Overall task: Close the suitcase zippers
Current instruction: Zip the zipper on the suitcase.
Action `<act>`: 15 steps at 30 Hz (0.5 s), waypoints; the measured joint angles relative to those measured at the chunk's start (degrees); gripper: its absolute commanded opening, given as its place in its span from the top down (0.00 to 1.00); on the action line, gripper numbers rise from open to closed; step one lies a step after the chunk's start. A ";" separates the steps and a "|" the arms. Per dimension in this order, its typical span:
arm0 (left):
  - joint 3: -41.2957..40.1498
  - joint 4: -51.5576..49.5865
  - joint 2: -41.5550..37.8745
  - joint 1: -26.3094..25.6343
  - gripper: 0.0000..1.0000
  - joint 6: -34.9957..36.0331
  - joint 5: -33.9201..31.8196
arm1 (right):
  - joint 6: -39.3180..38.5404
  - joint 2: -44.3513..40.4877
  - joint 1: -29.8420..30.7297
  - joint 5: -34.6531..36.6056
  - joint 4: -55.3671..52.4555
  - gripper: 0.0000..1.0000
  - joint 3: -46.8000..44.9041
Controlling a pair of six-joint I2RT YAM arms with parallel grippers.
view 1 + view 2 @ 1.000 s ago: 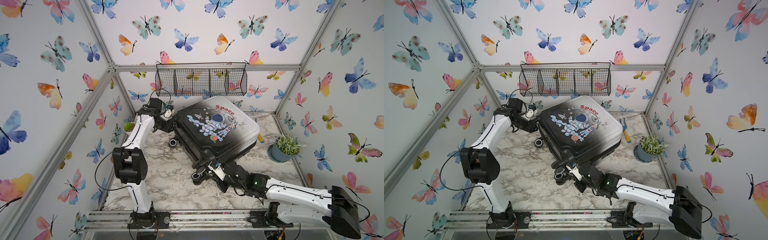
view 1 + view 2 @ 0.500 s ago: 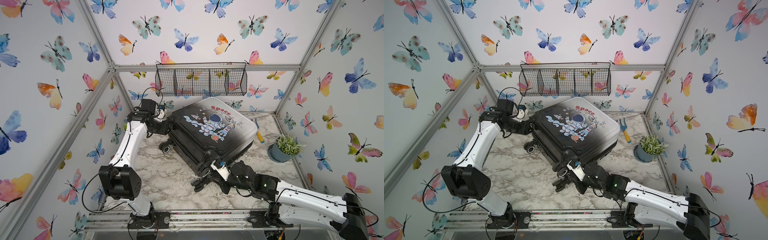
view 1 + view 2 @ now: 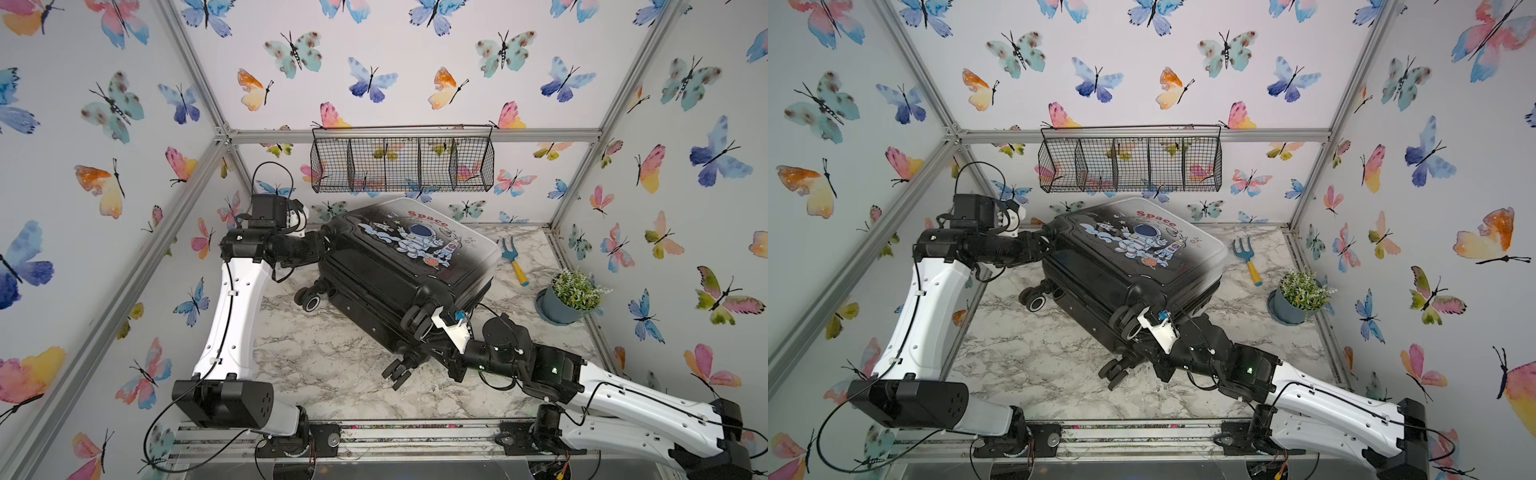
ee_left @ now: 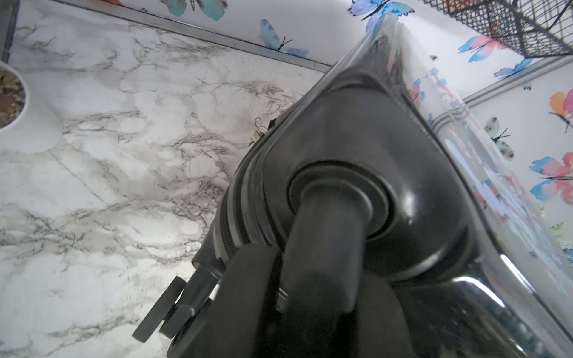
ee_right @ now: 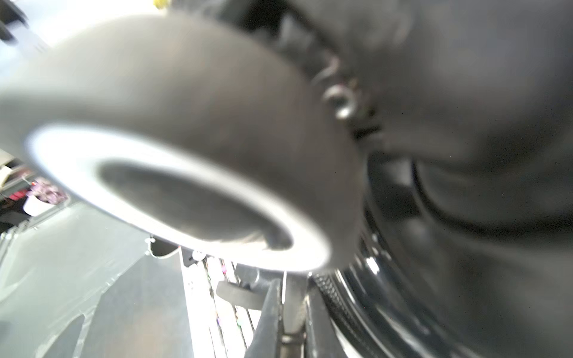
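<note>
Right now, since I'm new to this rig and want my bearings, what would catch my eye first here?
The suitcase, black fading to white with a cartoon astronaut, lies askew on the marble table, with the left arm and the right arm reaching its wheeled end. Behind, a wire basket hangs on the butterfly-papered wall; a potted plant stands far right.

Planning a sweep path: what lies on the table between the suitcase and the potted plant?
A small blue garden fork with a yellow handle, seen in both top views.
</note>
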 measured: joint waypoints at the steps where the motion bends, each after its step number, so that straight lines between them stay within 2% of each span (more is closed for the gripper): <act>1: 0.00 -1.11 -1.36 0.17 1.00 -0.59 -0.76 | -0.02 -0.33 -0.35 0.13 -0.44 0.97 0.26; 6: -2.40 -3.67 -7.13 0.92 1.00 -3.61 -3.91 | -0.87 0.94 -3.50 1.05 -6.58 0.97 5.84; 10: -8.87 -3.41 -13.35 0.44 1.00 -7.21 -3.93 | -1.84 2.56 -6.29 3.63 -13.77 0.97 10.19; 13: -14.38 -2.91 -17.59 -4.44 1.00 -12.41 -4.74 | -2.03 2.58 -8.72 6.58 -18.05 0.97 10.67; 15: -16.68 -2.34 -18.88 -9.84 1.00 -16.13 -6.45 | -1.97 2.91 -9.90 8.96 -21.07 0.97 10.58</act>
